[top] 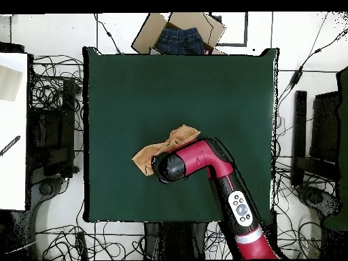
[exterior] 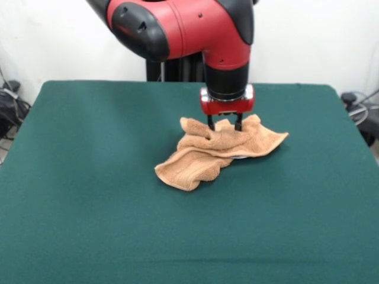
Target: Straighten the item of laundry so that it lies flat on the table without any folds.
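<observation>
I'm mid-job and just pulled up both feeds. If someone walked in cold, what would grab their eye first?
First, the red and black arm coming down over the middle of the green table, its gripper with fingers spread, tips down in the tan towel. The towel itself comes next: crumpled and folded over, not flat. In the overhead view, a cardboard box holding dark cloth sits just beyond the table's far edge.

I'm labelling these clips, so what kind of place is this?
Probably a robotics lab: a red robot arm works on a towel at a green table, with cables tangled on the floor around it.
</observation>
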Controlling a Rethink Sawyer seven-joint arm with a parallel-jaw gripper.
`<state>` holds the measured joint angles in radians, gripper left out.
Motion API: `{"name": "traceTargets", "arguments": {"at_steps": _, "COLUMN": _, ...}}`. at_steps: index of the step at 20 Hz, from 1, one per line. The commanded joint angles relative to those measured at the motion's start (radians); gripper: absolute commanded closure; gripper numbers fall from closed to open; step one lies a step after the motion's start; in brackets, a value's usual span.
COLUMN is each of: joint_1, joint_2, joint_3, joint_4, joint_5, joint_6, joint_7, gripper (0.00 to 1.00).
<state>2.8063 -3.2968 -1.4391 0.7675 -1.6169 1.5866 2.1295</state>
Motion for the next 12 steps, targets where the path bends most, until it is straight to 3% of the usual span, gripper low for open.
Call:
{"name": "traceTargets", "arguments": {"at_steps": 1, "joint_1": 0.049, "joint_2": -0.033, "joint_3": -0.094, "joint_4": -0.132, "joint_5": -0.188, "joint_6": -0.172, "joint_7": 0.269, "gripper": 0.00}}
{"name": "traceTargets", "arguments": {"at_steps": 12, "joint_1": 0.049, "joint_2": -0.039, "joint_3": -0.086, "joint_4": -0.140, "joint_5": -0.186, "joint_6": -0.169, "joint_7": 0.257, "gripper": 0.00}}
